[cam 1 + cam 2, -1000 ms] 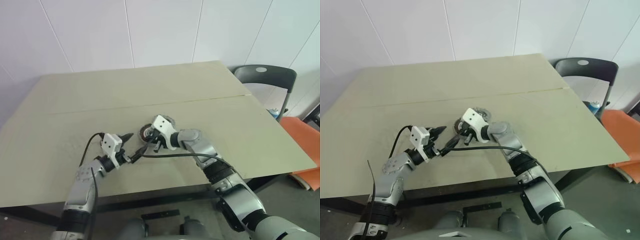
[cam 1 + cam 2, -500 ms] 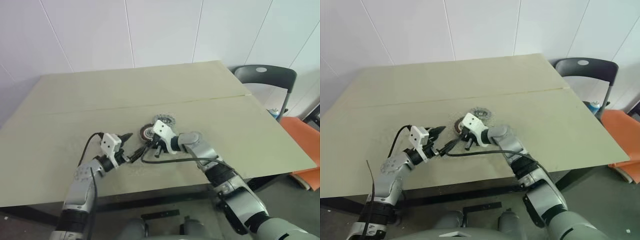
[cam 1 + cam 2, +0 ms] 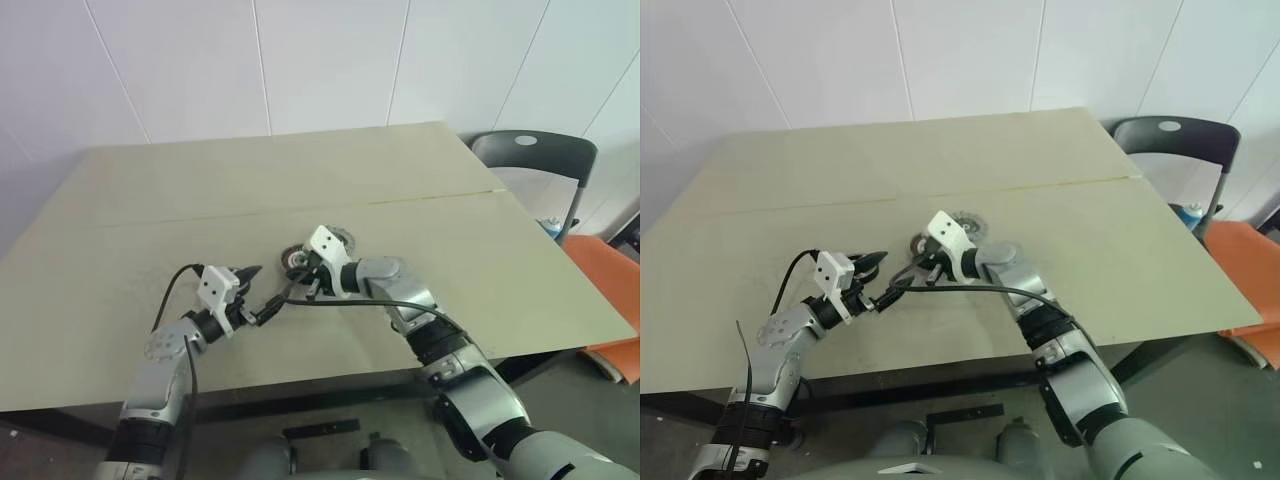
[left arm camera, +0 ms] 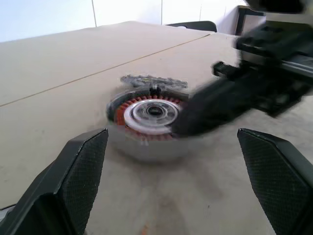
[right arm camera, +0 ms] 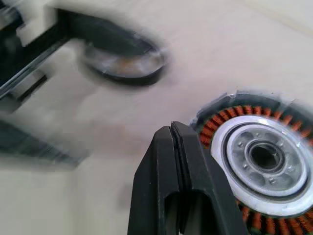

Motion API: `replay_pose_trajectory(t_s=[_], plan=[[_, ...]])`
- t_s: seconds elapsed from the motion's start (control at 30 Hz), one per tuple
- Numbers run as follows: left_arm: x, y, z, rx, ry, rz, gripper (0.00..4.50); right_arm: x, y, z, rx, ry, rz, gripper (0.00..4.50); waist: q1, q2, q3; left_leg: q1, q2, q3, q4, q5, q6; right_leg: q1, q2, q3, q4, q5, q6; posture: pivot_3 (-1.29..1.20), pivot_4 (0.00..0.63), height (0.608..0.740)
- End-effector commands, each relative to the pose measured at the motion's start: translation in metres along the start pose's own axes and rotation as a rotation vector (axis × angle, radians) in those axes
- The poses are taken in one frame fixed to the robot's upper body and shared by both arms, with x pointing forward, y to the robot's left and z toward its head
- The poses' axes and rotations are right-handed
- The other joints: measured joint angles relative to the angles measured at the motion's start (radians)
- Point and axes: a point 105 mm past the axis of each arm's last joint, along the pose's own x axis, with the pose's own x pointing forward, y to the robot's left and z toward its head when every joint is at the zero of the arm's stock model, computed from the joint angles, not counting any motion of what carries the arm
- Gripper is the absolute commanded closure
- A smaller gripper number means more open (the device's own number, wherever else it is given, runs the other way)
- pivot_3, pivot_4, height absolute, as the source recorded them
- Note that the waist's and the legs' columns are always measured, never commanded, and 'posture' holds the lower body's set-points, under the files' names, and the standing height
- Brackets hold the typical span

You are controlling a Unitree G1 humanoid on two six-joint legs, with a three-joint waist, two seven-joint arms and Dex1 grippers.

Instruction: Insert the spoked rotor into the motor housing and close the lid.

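Motor housing (image 4: 149, 115): flat round casing, copper-red winding ring, pale centre; lies on the tan table (image 3: 500, 260) near its middle, uncovered. Spoked rotor (image 4: 154, 81): grey toothed disc, flat on the table just beyond the housing, at about 1 o'clock from it in the head views. Left gripper (image 3: 255, 290): fingers (image 4: 83, 161) spread wide, empty, at the housing's 8 o'clock, pointing toward it. Right gripper (image 5: 175, 134): fingers pressed together, holding nothing, tip at the housing's rim.

light: bright, even | shadows: faint | blur: motion smear in both wrist views
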Motion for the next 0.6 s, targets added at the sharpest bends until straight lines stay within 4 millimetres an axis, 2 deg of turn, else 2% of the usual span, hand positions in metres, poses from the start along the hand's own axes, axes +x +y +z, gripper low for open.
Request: replay_pose_trajectory(t_s=[0.03, 0.13, 0.23, 0.33, 0.47, 0.6], plan=[[0.001, 0.004, 0.012, 0.033, -0.035, 0.001, 0.0, -0.001, 0.009, 0.007, -0.031, -0.01, 0.052, 4.48, -0.001, 0.0, 0.0, -0.001, 0.0, 0.0, 0.0, 0.0, 0.0, -0.001, 0.0, 0.0, 0.0, 0.0, 0.0, 0.0, 0.0, 0.74], [0.001, 0.005, 0.012, 0.033, -0.035, 0.001, 0.0, -0.002, 0.001, 0.017, -0.03, -0.05, 0.005, 4.48, -0.006, 0.0, 0.0, -0.004, 0.0, 0.0, 0.0, 0.0, 0.0, -0.006, 0.001, 0.0, 0.003, 0.0, 0.0, 0.0, 0.0, 0.74], [0.002, 0.005, 0.012, 0.033, -0.036, 0.0, 0.0, -0.002, -0.021, 0.035, -0.034, -0.132, -0.128, 4.48, -0.005, 0.0, 0.0, -0.005, 0.001, -0.001, 0.001, 0.0, 0.0, -0.007, 0.002, 0.0, 0.003, 0.001, 0.0, 0.0, 0.0, 0.74], [0.003, 0.005, 0.012, 0.034, -0.037, 0.0, 0.0, -0.003, -0.033, 0.045, -0.047, -0.174, -0.202, 4.48, -0.003, 0.0, 0.0, -0.006, 0.001, 0.0, 0.001, 0.0, 0.0, -0.007, 0.002, 0.0, 0.003, 0.001, 0.0, 0.0, 0.0, 0.74], [0.004, 0.004, 0.012, 0.032, -0.038, -0.002, 0.0, -0.003, -0.042, 0.044, -0.104, -0.15, -0.262, 4.48, -0.001, 0.0, 0.0, -0.006, 0.001, 0.0, 0.001, 0.0, 0.0, -0.007, 0.002, 0.0, 0.003, 0.001, 0.001, 0.0, 0.0, 0.74], [0.004, 0.004, 0.012, 0.032, -0.038, -0.003, 0.0, 0.0, -0.044, 0.03, -0.224, -0.043, -0.275, 4.48, -0.003, 0.0, 0.0, -0.006, 0.001, 0.0, 0.001, 0.0, 0.0, -0.007, 0.002, 0.0, 0.003, 0.001, 0.0, 0.0, 0.0, 0.74]])
